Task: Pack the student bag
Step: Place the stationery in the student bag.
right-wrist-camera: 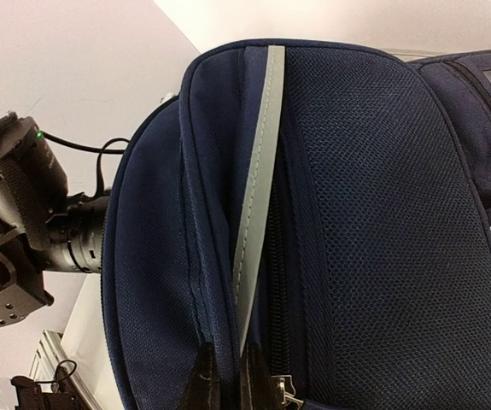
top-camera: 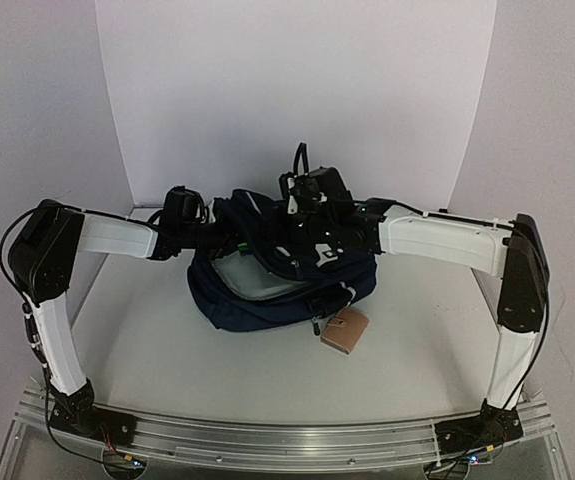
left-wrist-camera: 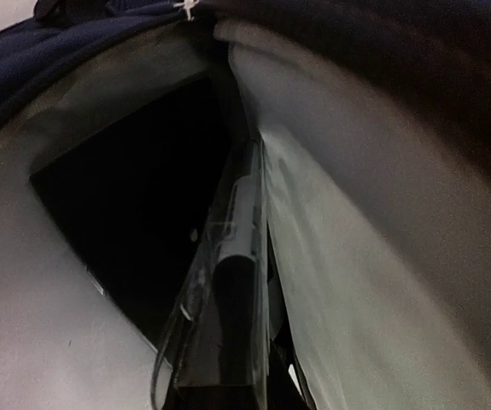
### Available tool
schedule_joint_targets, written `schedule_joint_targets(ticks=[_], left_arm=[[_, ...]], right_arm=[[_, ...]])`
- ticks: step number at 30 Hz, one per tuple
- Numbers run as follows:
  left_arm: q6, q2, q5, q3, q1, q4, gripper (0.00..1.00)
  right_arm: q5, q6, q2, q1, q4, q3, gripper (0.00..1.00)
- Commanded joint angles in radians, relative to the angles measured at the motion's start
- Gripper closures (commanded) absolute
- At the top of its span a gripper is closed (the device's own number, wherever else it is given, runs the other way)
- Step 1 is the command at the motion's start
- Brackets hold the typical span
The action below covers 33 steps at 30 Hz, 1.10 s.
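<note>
Left gripper [left-wrist-camera: 232, 256] deep in student bag [top-camera: 237, 310], blurred, right gripper [right-wrist-camera: 228, 380] mostly cropped

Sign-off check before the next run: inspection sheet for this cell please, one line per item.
Surface: pale table, no spills seen.
Job's things: navy backpack lying mid-table, open; grey lining shows, with a clear sleeve holding something dark inside.
Clutter: small brown wallet or notebook at the backpack's near edge; attached or loose, cannot tell.
Grippers: right gripper jaws shut on the backpack's grey-striped seam; left gripper reaches into the opening, jaws not discernible.
Cables: black cable loop standing above the right wrist; thin wire along the left elbow.
Surroundings: white backdrop; metal rail at the near edge.
</note>
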<state>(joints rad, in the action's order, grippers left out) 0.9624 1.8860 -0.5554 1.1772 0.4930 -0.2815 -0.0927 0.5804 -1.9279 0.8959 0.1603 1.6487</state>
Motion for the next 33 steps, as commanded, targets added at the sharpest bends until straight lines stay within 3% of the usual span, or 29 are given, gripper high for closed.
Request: schedule_joint_targets(ticks=[1,3,6,11,16,19,23,30,33], left_arm=[[-0.078,0.098,0.141,0.162,0.057,-0.047,1.00],[-0.091,0.160,0.160,0.230,0.075,-0.040,1.00],[-0.110,0.186,0.202,0.260,0.082,-0.010,0.92],[-0.189,0.108,0.272,0.216,0.083,0.073,0.61],[-0.230,-0.023,0.352,0.115,0.082,0.149,0.41],[-0.233,-0.072,0.378,0.069,0.082,0.184,0.35],[-0.220,-0.091,0.366,0.035,0.082,0.187,0.34],[-0.203,-0.025,0.326,0.063,0.089,0.168,0.56],[-0.210,0.008,0.338,0.108,0.101,0.207,0.61]], right_arm=[[0.005,0.001,0.102,0.021,-0.124,-0.005,1.00],[0.041,-0.003,0.109,0.024,-0.125,-0.015,1.00],[0.087,-0.009,0.132,0.027,-0.125,-0.043,1.00],[0.163,-0.014,0.158,0.027,-0.123,-0.075,1.00],[0.184,-0.019,0.156,0.027,-0.120,-0.076,1.00],[0.181,-0.021,0.149,0.027,-0.117,-0.077,1.00],[0.175,-0.022,0.135,0.027,-0.115,-0.071,1.00],[0.168,-0.018,0.125,0.027,-0.115,-0.061,1.00],[0.167,-0.016,0.129,0.028,-0.114,-0.062,1.00]])
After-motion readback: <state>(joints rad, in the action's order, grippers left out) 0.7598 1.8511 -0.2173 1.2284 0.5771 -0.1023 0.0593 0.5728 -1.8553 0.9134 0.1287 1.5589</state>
